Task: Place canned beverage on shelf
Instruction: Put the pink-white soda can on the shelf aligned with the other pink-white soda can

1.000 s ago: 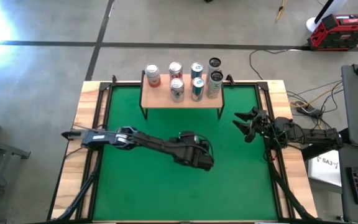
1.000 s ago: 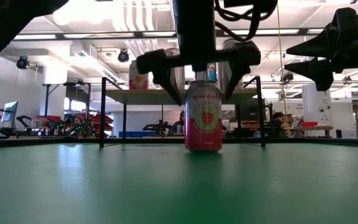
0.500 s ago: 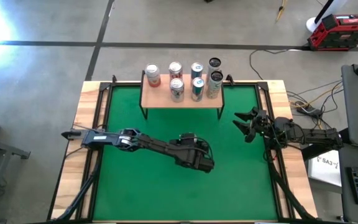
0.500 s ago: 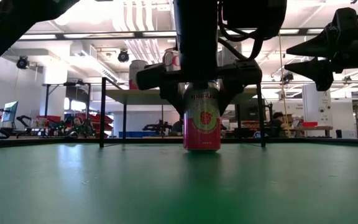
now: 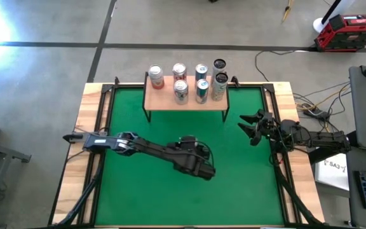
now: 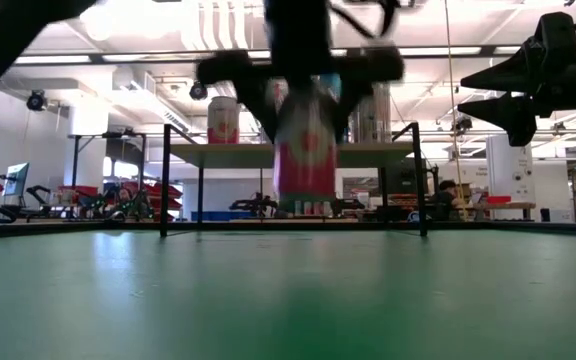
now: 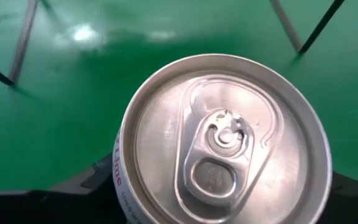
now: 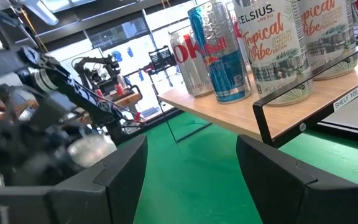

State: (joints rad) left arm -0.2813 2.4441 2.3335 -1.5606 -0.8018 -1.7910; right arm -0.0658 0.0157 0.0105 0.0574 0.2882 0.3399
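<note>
A pink canned beverage hangs above the green mat, and my left gripper is shut on it near the table's middle. The left wrist view looks down on the can's silver top. The shelf, a wooden top on thin black legs, stands at the far edge with several cans on it. My right gripper waits open at the table's right side, in the air, touching nothing. My left gripper pinches the can between its two fingers, on opposite sides of the upper side wall just under the rim. The fingers come from above, pointing down. The can hangs upright and clear of the mat.
Several cans fill the back and right of the shelf top; its front left part is bare wood. Green mat lies open between shelf and near edge. A wooden border frames the table. A red toolbox sits on the floor.
My left gripper has come down over the can, shut on it and gone up. The can, which stood on the mat, is now lifted clear and has shifted a little toward the table's left edge.
</note>
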